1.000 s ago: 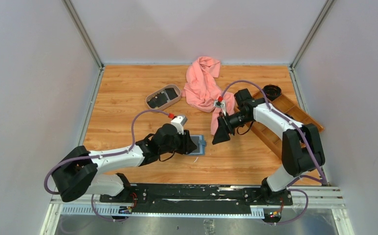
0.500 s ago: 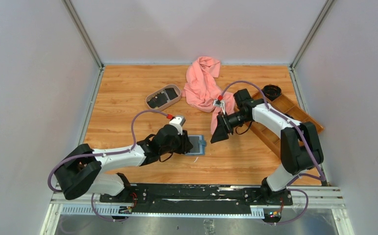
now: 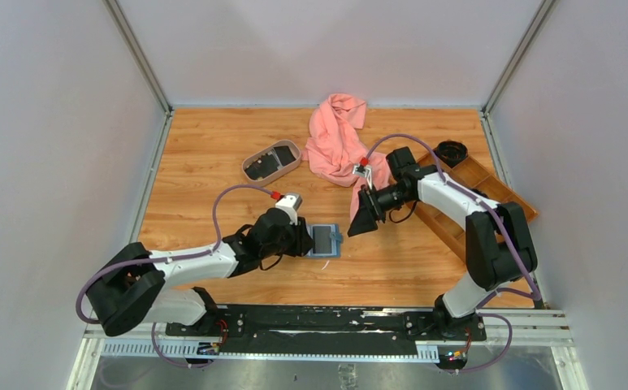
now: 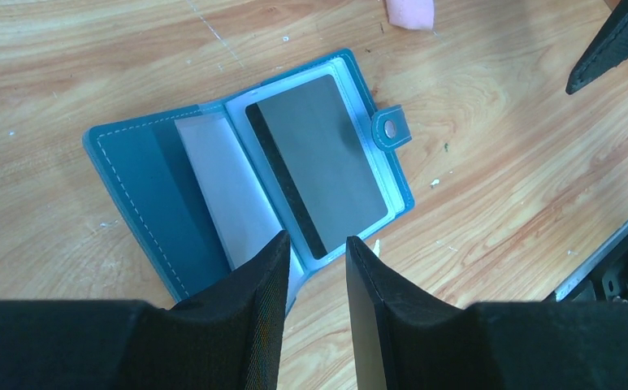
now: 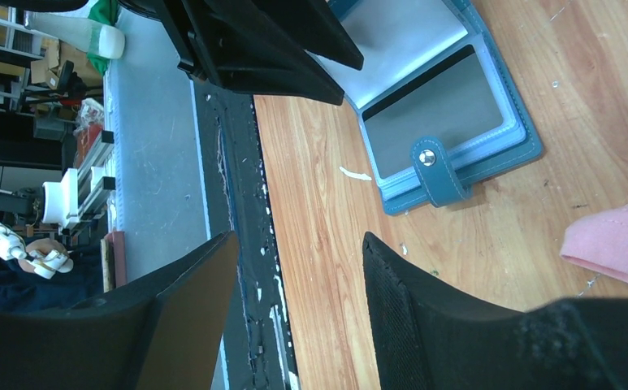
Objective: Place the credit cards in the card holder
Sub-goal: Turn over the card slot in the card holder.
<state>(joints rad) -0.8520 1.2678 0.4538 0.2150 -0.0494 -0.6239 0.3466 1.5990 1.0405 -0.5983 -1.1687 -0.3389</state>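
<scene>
The teal card holder (image 3: 332, 252) lies open on the table; it also shows in the left wrist view (image 4: 148, 187) and the right wrist view (image 5: 497, 158). A grey credit card (image 4: 318, 175) with a black stripe sits in its right inner pocket and also shows from above (image 3: 324, 238) and in the right wrist view (image 5: 436, 110). My left gripper (image 3: 305, 241) (image 4: 317, 242) is open and empty at the holder's near edge. My right gripper (image 3: 358, 225) (image 5: 301, 240) is open and empty, hovering to the right of the holder. Black cards (image 3: 282, 154) lie in the oval tray.
An oval beige tray (image 3: 249, 162) stands at the back left of centre. A crumpled pink cloth (image 3: 339, 142) lies behind the right gripper. A brown wooden compartment tray (image 3: 477, 175) and a black round object (image 3: 451, 152) are on the right.
My left gripper has shifted slightly left and down at the card holder, uncovering more of the grey card in the pocket. My right gripper has shifted slightly left.
</scene>
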